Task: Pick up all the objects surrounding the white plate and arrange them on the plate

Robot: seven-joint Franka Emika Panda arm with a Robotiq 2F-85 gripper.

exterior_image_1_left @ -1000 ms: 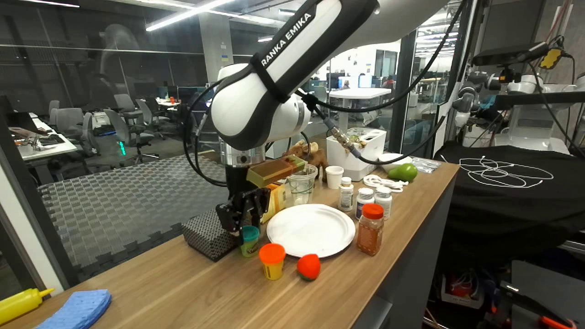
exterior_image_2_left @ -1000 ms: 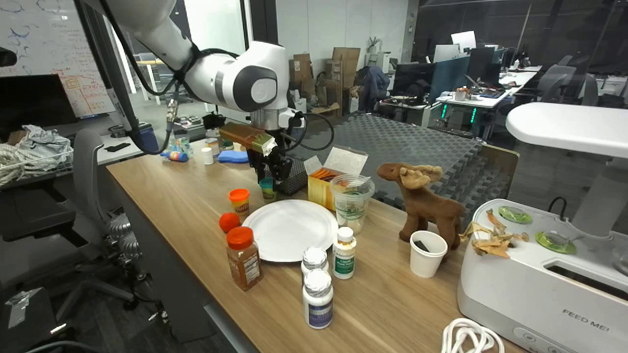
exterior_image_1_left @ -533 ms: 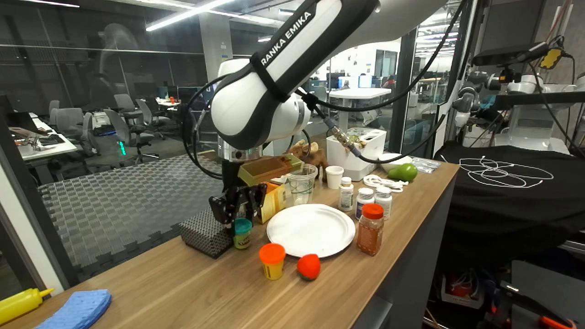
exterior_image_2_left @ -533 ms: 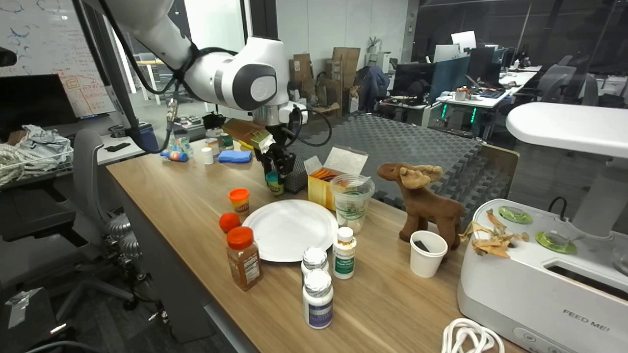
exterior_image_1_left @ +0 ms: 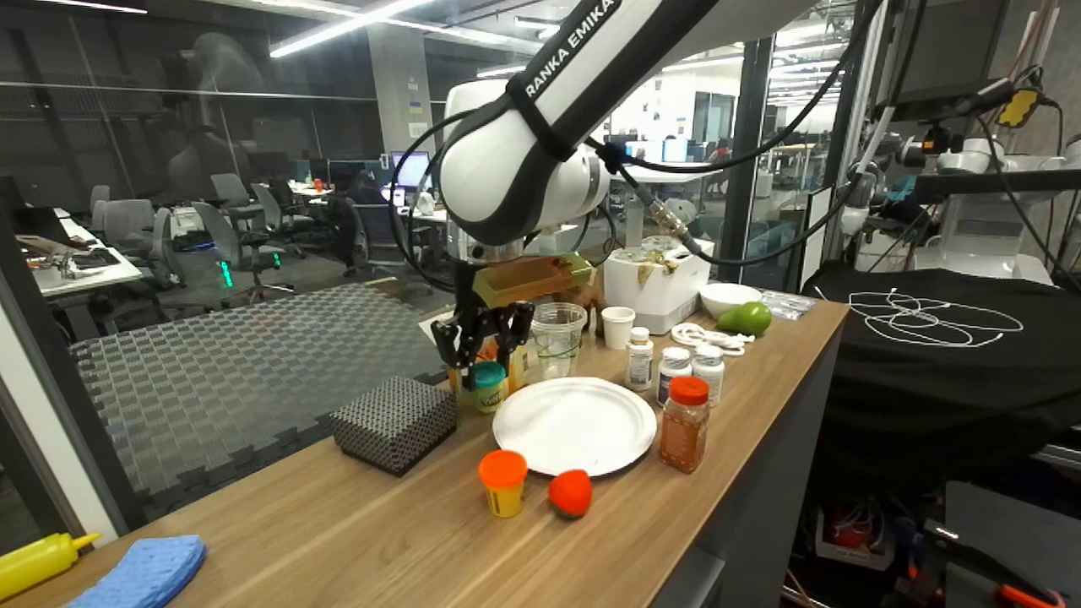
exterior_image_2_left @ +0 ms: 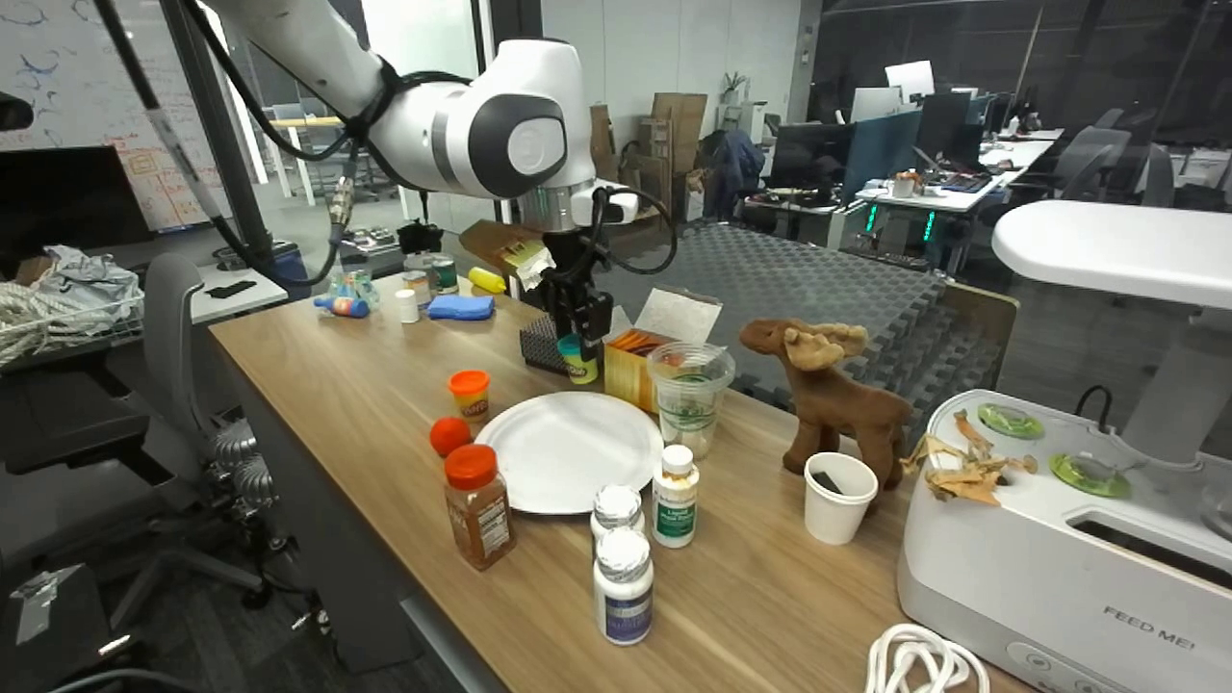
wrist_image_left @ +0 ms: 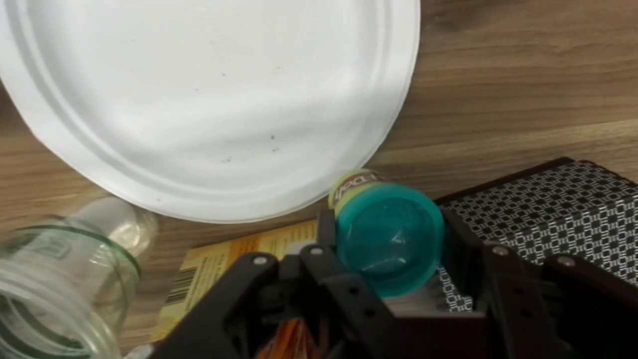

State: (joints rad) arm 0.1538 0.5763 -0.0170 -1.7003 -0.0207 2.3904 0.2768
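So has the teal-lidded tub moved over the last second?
Yes: in an exterior view the teal-lidded tub has shifted rightward in the picture, nearer the yellow carton, which hasn't moved. The gripper holding it went along.

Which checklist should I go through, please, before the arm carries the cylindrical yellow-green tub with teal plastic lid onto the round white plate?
1. Gripper closed on the tub: ok, from both sides.
2. Tub lifted off the brown wooden table: cannot tell.
3. Tub above the plate: not ok, beside it in both exterior views.
4. Plate lying flat: ok.
5. Tub clear of the open yellow cardboard carton: cannot tell, they show very close together.
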